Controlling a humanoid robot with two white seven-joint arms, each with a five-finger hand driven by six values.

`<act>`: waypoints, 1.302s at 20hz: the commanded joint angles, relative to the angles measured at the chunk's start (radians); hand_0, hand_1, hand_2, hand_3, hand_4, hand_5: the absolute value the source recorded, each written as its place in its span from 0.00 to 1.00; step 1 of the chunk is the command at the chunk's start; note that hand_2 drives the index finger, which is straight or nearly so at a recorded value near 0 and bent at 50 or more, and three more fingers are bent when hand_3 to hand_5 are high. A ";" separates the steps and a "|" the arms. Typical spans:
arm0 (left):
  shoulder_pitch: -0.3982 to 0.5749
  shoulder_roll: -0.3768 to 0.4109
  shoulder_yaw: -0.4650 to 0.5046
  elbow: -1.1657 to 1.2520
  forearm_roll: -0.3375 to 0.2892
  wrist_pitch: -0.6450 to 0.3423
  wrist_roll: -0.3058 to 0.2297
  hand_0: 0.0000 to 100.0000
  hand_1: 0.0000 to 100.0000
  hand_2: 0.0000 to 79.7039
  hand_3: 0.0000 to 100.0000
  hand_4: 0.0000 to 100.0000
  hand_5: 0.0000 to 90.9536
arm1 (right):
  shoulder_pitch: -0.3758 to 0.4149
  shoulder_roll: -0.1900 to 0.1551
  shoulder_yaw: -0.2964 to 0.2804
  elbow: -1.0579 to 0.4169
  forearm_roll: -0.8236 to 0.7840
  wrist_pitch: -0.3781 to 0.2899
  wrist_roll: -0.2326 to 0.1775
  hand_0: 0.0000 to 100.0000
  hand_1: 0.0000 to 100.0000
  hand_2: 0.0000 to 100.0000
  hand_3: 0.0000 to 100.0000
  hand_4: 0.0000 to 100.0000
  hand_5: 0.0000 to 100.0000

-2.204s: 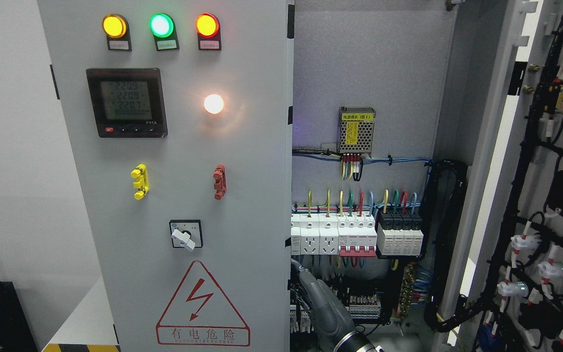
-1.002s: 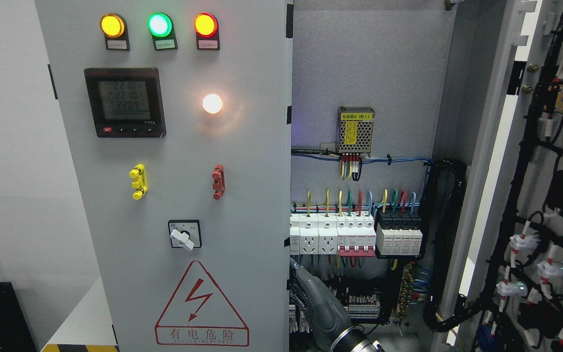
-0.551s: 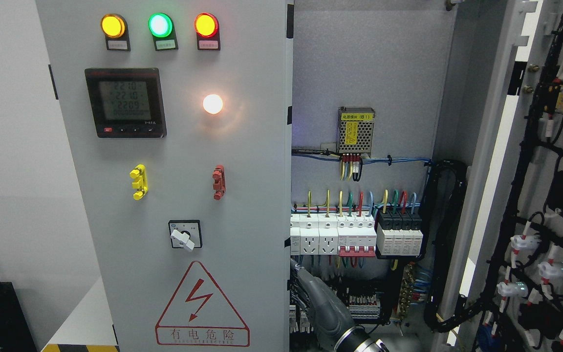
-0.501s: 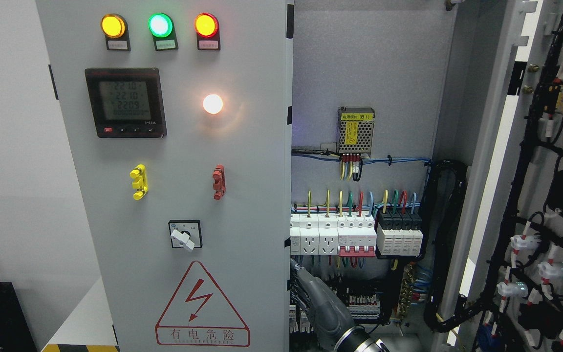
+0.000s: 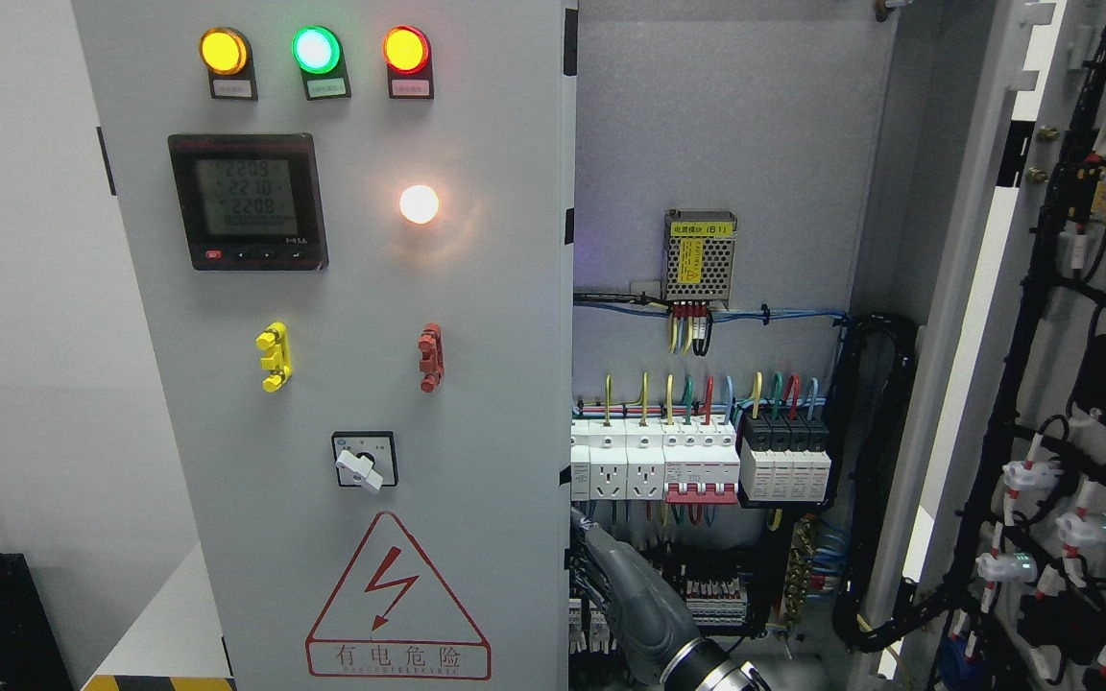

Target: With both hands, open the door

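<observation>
Take the left door (image 5: 495, 384) as your landmark: it stands shut or nearly so, and it is the leaf left to open, since the right door (image 5: 980, 317), well off to its right, is already swung wide with its wiring harness showing. Across the left door's face from its left side, the meter (image 5: 248, 202) shows three rows of digits that seem to read 2209, 2210 and 2208; any brand mark under the screen is too small to read. The tags under the yellow, green and red lamps (image 5: 316, 50) near the door's top are also too small. Low on the door, the red warning triangle (image 5: 397, 600) carries a lightning bolt over the characters 有电危险. At the door's free right edge, near its bottom, your right hand (image 5: 622, 583) reaches up against that edge; whether it is clenched on the edge or released you cannot tell, as its tip is lost against the dark wiring. I judge you should get a sure hold on the edge, then pull out along the hinge arc, staying clear of the breakers (image 5: 654, 465) just right of the edge. Further right, the power supply (image 5: 700, 255) is labelled 电源模块 (B1).
</observation>
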 commanded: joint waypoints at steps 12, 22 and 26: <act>0.018 0.000 0.000 -0.002 0.000 0.000 0.000 0.00 0.00 0.00 0.00 0.00 0.00 | -0.005 -0.004 0.006 0.017 -0.043 0.001 -0.003 0.39 0.00 0.00 0.00 0.00 0.00; 0.018 0.000 0.000 -0.002 0.000 0.000 0.001 0.00 0.00 0.00 0.00 0.00 0.00 | -0.005 -0.004 0.009 0.017 -0.043 0.001 -0.001 0.39 0.00 0.00 0.00 0.00 0.00; 0.018 0.000 0.000 -0.002 0.000 0.000 0.000 0.00 0.00 0.00 0.00 0.00 0.00 | -0.006 -0.004 0.009 0.015 -0.043 0.001 0.002 0.39 0.00 0.00 0.00 0.00 0.00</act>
